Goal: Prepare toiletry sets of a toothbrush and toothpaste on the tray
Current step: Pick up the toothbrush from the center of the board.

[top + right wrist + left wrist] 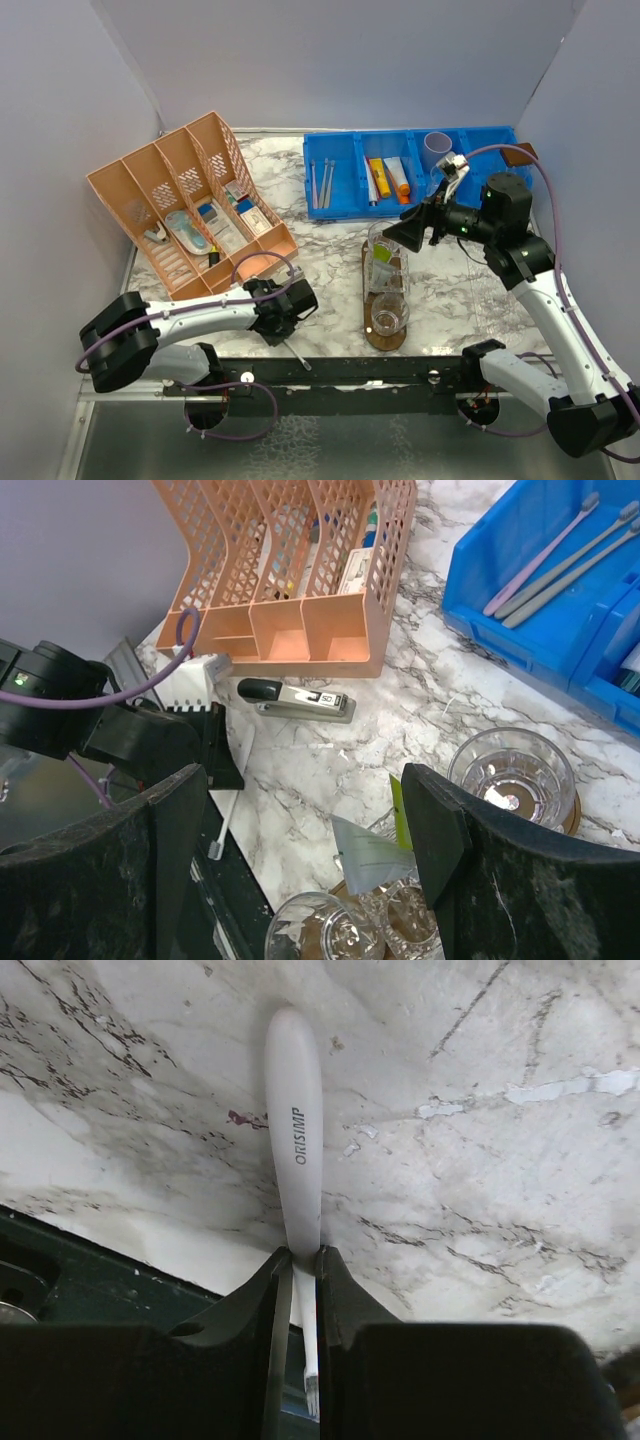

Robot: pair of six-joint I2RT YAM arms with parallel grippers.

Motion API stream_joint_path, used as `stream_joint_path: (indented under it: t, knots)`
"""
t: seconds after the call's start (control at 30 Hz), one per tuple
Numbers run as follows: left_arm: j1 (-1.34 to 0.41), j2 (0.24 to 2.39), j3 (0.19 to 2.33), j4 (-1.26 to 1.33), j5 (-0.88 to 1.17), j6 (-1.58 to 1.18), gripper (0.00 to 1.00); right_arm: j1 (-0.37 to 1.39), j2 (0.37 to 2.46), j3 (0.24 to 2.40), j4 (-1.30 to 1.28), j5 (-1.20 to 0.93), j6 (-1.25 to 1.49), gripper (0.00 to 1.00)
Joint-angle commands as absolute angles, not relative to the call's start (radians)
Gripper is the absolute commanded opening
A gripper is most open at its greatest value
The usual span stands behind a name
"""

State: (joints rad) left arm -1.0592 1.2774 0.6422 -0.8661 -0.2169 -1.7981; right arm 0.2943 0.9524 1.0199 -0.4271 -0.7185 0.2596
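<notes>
White toothbrush (293,1130) lying left of tray (385,343); left gripper (300,1260) nipping its neck for lifting; right gripper (305,790) hovering above tray, wide, empty.

bright even light; soft shadows; wrist views' near foreground blurred

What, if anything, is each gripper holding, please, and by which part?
The left fingers pinch the toothbrush at its neck, near the bristles; the right gripper holds nothing.
</notes>
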Motion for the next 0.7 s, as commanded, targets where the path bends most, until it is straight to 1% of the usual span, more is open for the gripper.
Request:
stream_joint_path:
  t: [0.0, 0.3, 0.4, 0.57, 0.67]
  knots:
    - [-1.049, 1.197, 0.654, -0.866, -0.228, -1.862, 0.0, 0.291, 0.938, 1.008, -0.426, -0.7, 0.253, 0.8]
    - [-1.048, 1.024, 0.801, -0.868, -0.317, -1.8, 0.0, 0.291, 0.937, 1.03, -0.459, -0.66, 0.174, 0.8]
    - [-1.048, 0.98, 0.874, -0.831, -0.368, -1.723, 0.0, 0.291, 0.936, 1.05, -0.457, -0.658, 0.166, 0.8]
    - [-1.048, 0.957, 0.999, -0.656, -0.46, -1.446, 0.0, 0.291, 0.945, 1.064, -0.389, -0.713, 0.194, 0.8]
    - [-1.021, 0.989, 1.046, -0.499, -0.446, -1.352, 0.0, 0.291, 0.949, 1.048, -0.313, -0.707, 0.208, 0.8]
